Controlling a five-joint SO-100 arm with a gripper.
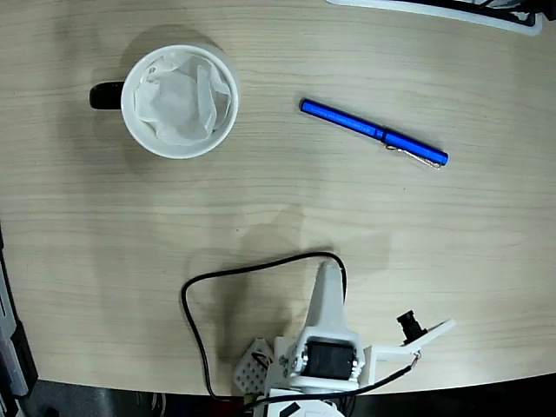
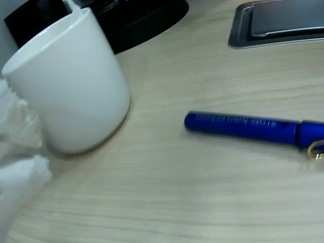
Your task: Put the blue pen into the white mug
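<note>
the blue pen (image 1: pixel 373 133) lies flat on the table (image 1: pixel 261 200), free of any grip, up on the right of the fixed view and well apart from the mug; its body runs on a slant from upper left down to lower right.

the table is the largest thing here: a pale wood-grain surface with fine streaks running across it, smooth and matt, curving away along its lower edge in the fixed view.

next in size, the white mug (image 1: pixel 180 101) stands upright at the upper left of the fixed view, round, thick-rimmed and glossy, with a short black handle (image 1: pixel 106 95) sticking out on its left. crumpled white paper (image 1: pixel 182 100) fills its wide mouth in soft folds. in the wrist view the mug (image 2: pixel 71 83) is a smooth, slightly tapered cylinder on the left, with the pen (image 2: pixel 248 126) lying to its right and not touching it.

the arm (image 1: pixel 326 339) sits at the bottom centre of the fixed view, made of hard white plastic parts, with a pointed white piece reaching up towards the middle of the table. a black cable (image 1: pixel 208 287) loops out from it to the left. how far apart the gripper's jaws stand cannot be told, though there is nothing between them; it is far from the pen.

the pen is slim and round, bright glossy blue, with a silver wire clip (image 1: pixel 419 157) near its lower-right end. in the wrist view faint print shows along its barrel.
</note>
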